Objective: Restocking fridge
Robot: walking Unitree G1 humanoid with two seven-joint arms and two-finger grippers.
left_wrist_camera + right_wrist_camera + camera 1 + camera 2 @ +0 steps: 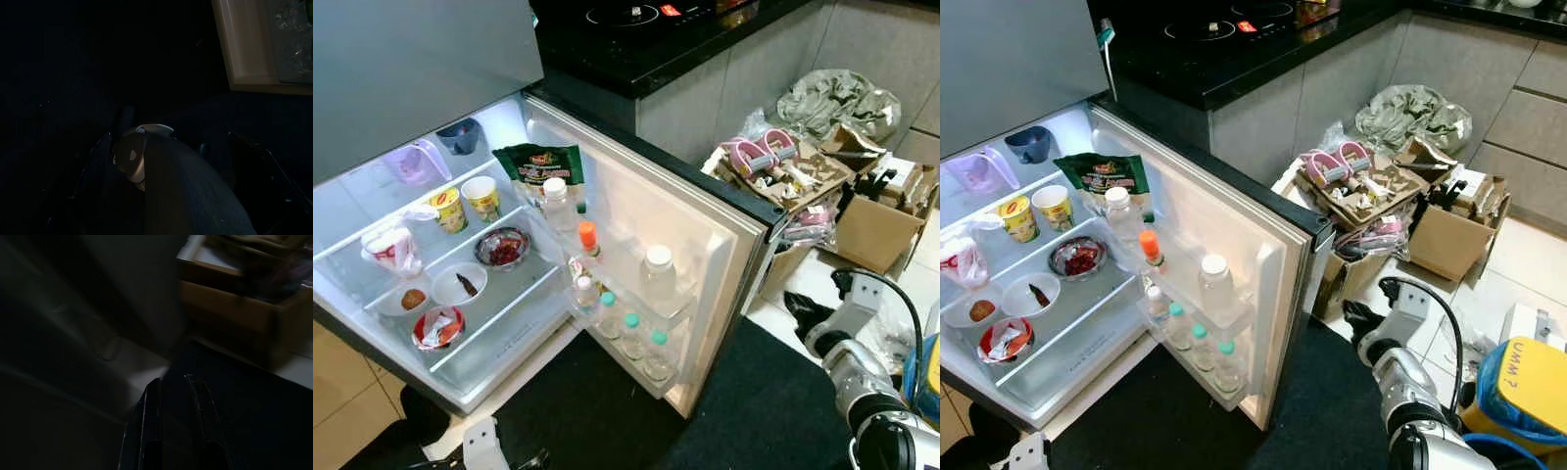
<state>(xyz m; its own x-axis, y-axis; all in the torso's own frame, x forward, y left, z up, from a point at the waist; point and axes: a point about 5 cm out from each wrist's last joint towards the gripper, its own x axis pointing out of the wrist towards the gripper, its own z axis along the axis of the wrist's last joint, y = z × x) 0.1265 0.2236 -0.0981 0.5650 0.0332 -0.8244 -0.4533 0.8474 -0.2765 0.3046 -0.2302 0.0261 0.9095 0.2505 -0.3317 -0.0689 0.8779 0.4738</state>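
The fridge [499,377] stands open and lit. Its shelves hold two noodle cups [481,198], a bowl of red food [503,247], two small white bowls [459,284] and a red wrapped bowl [438,328]. In the door rack [680,304] are a green snack bag, a large white-capped bottle [658,274], an orange-capped bottle [588,238] and three teal-capped bottles [631,333]. My right gripper [1359,318] hangs low beside the door's outer edge, over the dark mat, fingers together and empty. The left arm [481,448] hangs idle at the bottom edge.
Cardboard boxes [876,230] piled with packaging and a grey bag [837,98] crowd the floor right of the door. A black counter with a cooktop [636,20] runs behind. A dark mat [744,411] lies underfoot. A yellow and blue object [1528,387] sits at the far right.
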